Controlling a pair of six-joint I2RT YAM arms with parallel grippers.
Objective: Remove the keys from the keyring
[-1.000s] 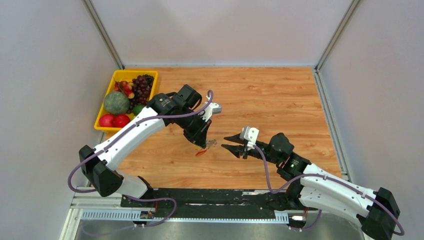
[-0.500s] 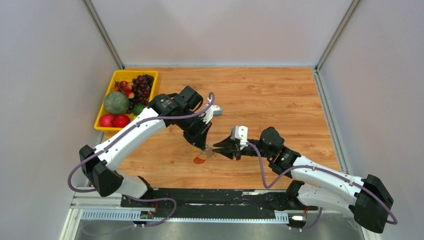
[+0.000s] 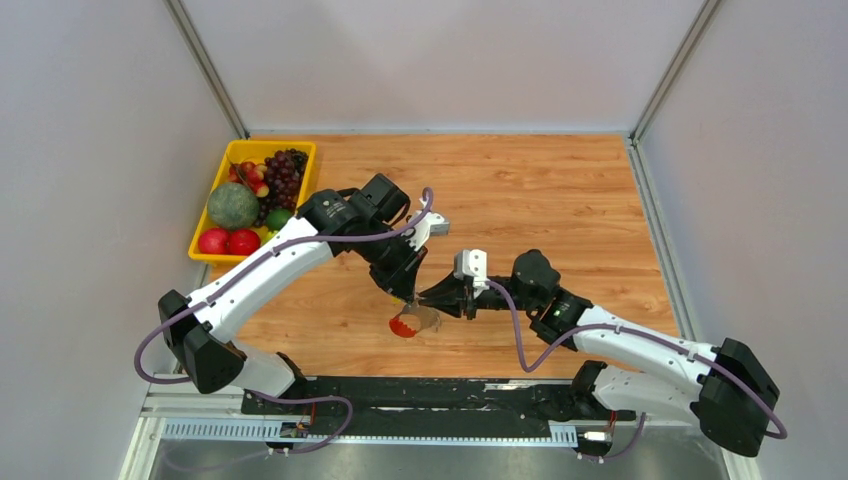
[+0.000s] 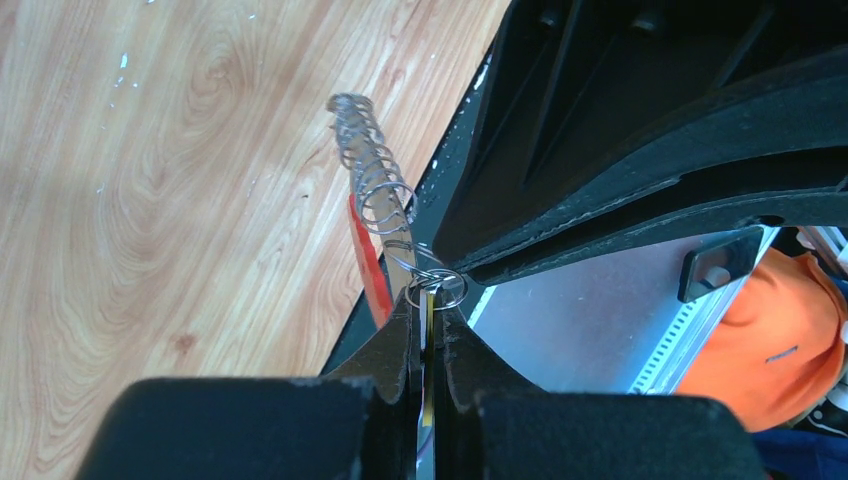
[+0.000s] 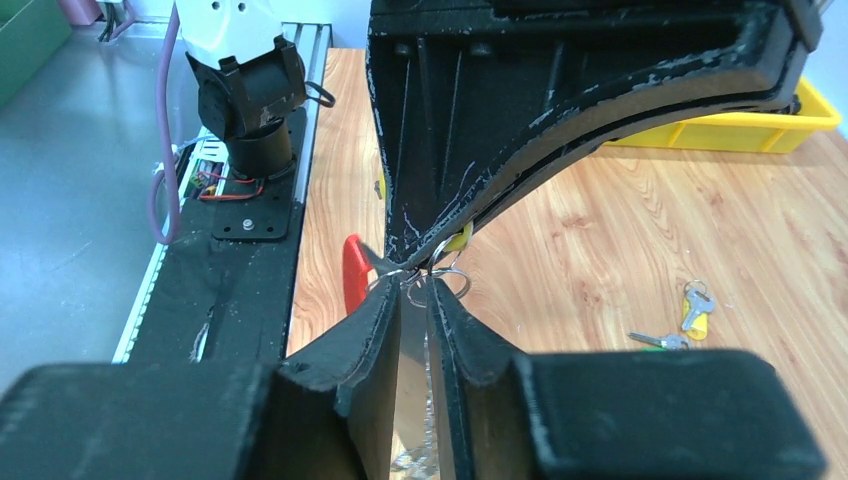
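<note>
From above, the left gripper and the right gripper were seen tip to tip over the near part of the wooden table. The red keyring hung just below them. A yellow tray of fruit was set at the far left.

In the left wrist view, the left gripper was pressed together on a thin yellow tag. A small wire ring was seen at its tips, and the keyring lay beyond.

In the right wrist view, only a narrow gap was left between the fingers of the right gripper. Whether anything was pinched could not be told. The keyring was seen just past its tips, and loose keys lay on the table.
</note>
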